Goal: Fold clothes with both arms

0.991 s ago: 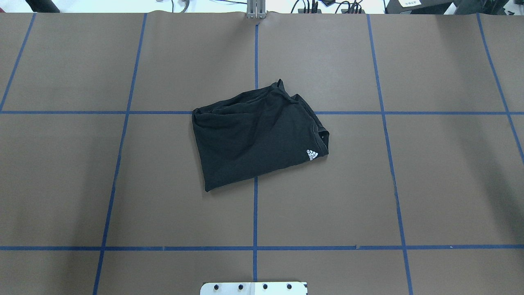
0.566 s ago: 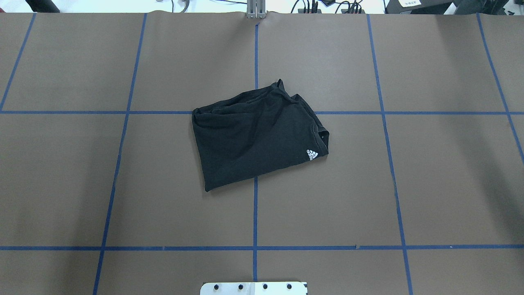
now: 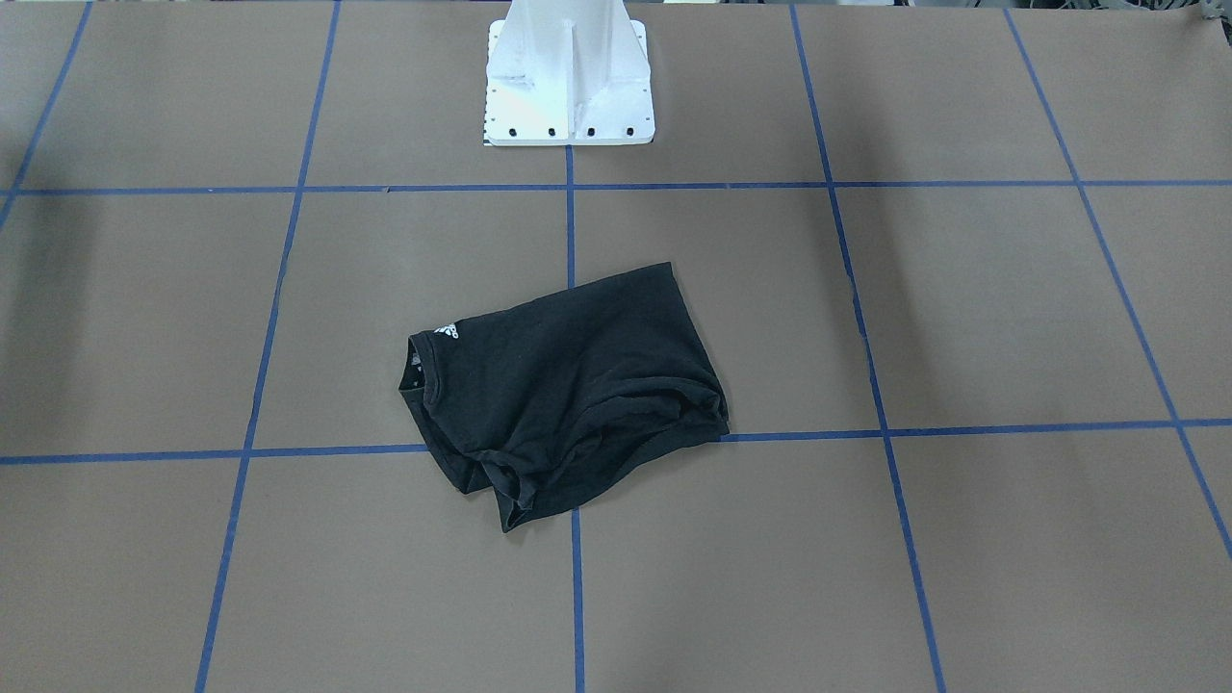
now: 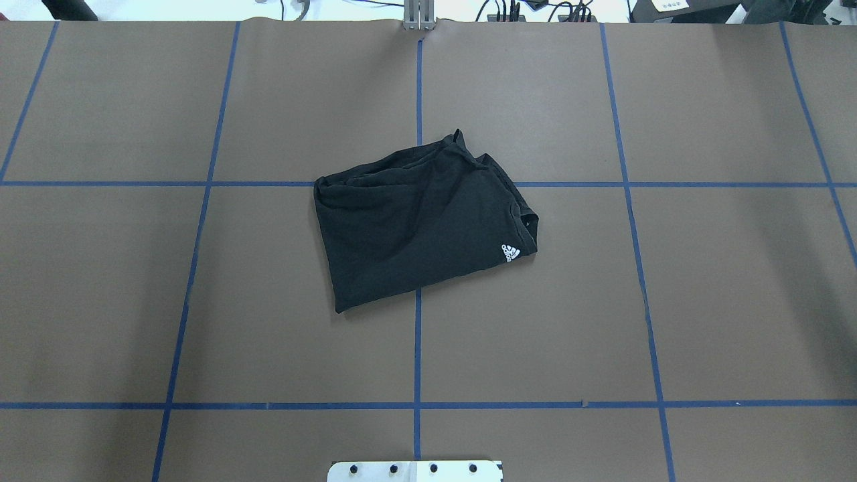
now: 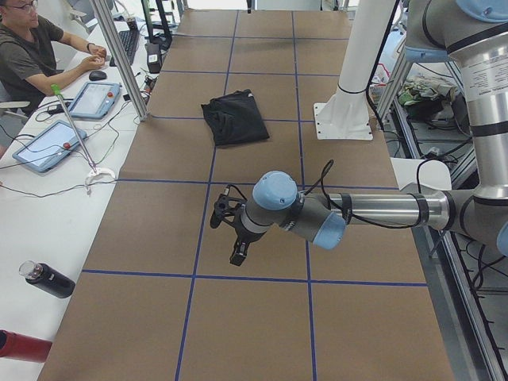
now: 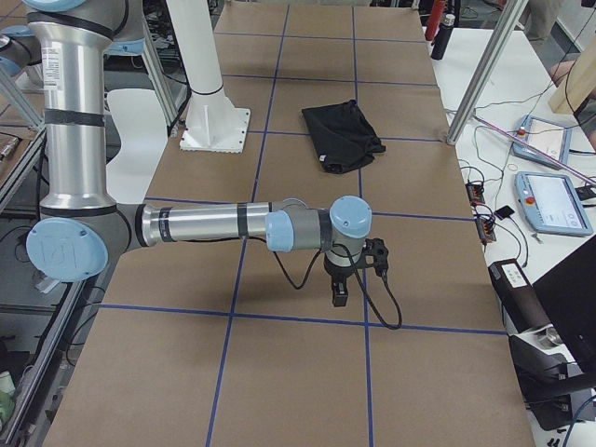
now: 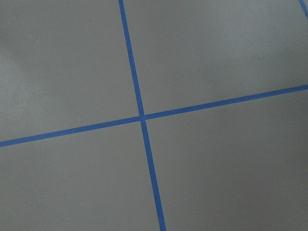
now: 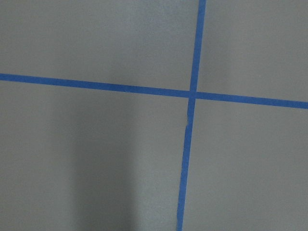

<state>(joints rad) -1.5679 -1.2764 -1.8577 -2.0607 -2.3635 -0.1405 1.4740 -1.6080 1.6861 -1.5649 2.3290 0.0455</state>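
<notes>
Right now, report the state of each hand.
Left hand: open; it shows only in a side view, far from the shirt.
Right hand: open too; also far from the shirt.

Left arm and right arm stretch out level.

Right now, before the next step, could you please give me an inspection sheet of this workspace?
Surface: brown table with blue tape grid, flat.
Job's things: black T-shirt lies folded, rumpled, at centre, white logo up.
Clutter: nothing seen.
Grippers: left claw and right claw hang over bare table, apart from the shirt; both open.
Cables: black cable loops at right wrist.
Surroundings: white pedestal; person beside tablets.
</notes>
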